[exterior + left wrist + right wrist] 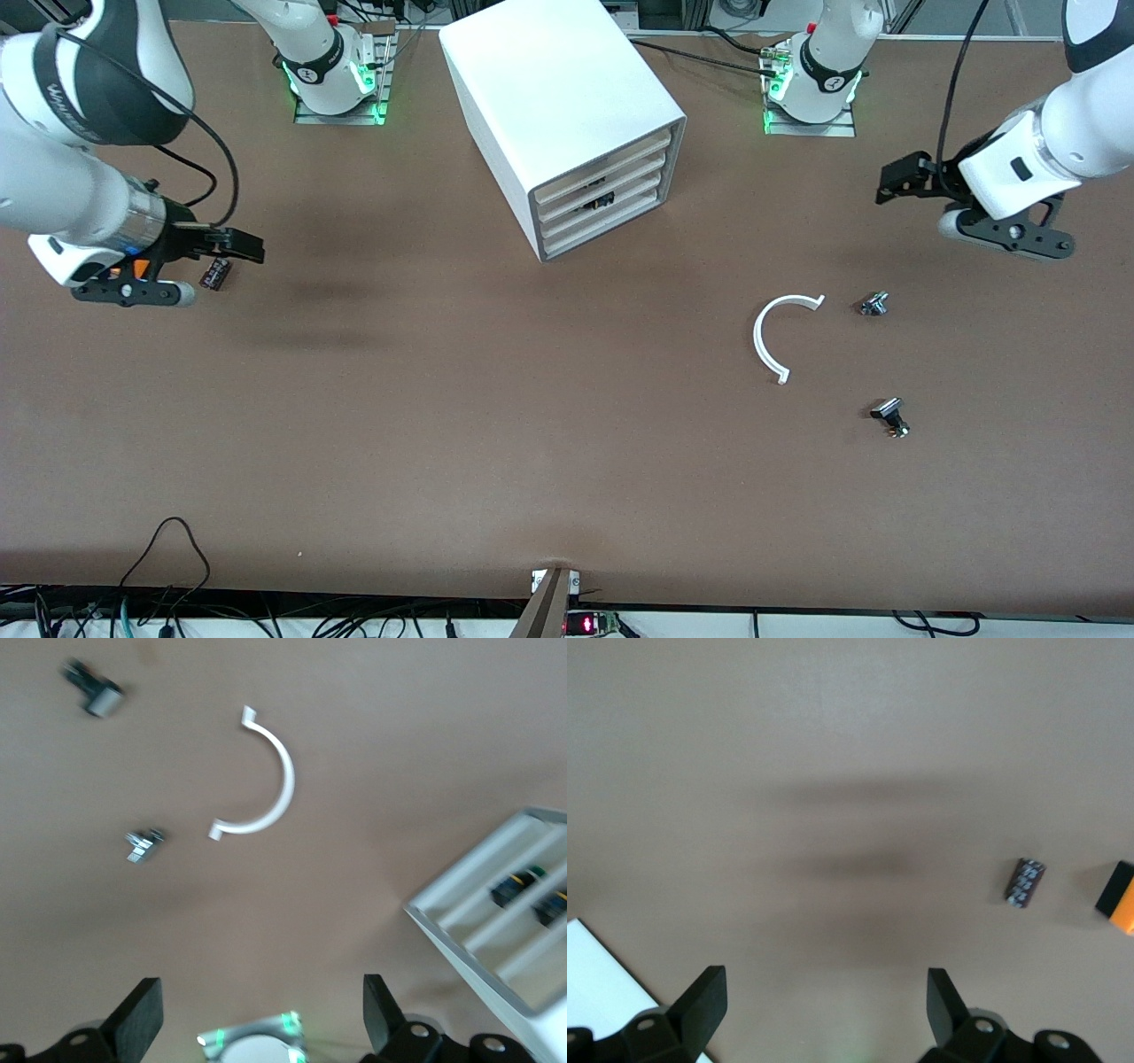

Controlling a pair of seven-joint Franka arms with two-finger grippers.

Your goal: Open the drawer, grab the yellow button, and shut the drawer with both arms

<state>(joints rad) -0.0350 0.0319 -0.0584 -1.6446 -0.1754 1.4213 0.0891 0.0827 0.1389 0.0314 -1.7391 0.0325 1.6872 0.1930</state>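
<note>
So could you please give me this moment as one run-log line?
white four-drawer cabinet: drawers shut | left tool: open, over bare table | right tool: open, over table near small dark cylinder | button: not seen

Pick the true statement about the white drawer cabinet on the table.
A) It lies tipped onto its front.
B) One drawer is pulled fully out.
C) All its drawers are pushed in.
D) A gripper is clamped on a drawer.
C: the drawer cabinet shows its drawer fronts flush, while the left gripper and right gripper hang open over bare table, apart from it.
</note>
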